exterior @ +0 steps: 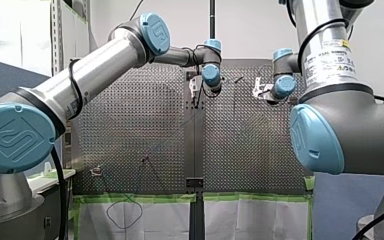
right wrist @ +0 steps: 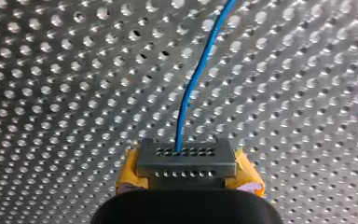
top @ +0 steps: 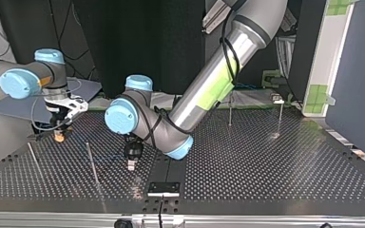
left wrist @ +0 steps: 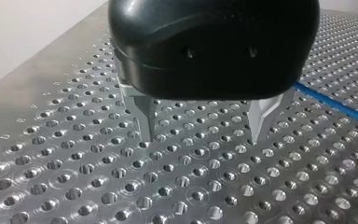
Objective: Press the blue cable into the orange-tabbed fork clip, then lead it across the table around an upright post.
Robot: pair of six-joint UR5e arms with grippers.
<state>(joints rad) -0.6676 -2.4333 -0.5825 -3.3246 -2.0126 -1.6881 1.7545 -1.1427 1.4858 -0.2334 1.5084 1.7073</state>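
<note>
The blue cable (right wrist: 200, 70) runs out ahead of my right gripper (right wrist: 182, 157), whose yellow pads (right wrist: 247, 179) are shut on it just above the perforated table. In the top view my right gripper (top: 58, 137) is low over the table at the left. My left gripper (left wrist: 203, 137) is black with metal fingers (left wrist: 261, 119), and it is open with only bare plate between them. The cable (left wrist: 335, 105) passes beside it, outside the fingers. In the top view my left gripper (top: 131, 165) points down near the middle. A small clip (exterior: 96, 171) sits at the front view's lower left.
Thin upright posts stand on the table in the top view: two at the left (top: 91, 161) (top: 33, 159) and two at the back right (top: 230, 111) (top: 280, 118). A black bracket (top: 164, 187) sits at the near edge. A dark cable loop (exterior: 125, 212) hangs over the taped edge.
</note>
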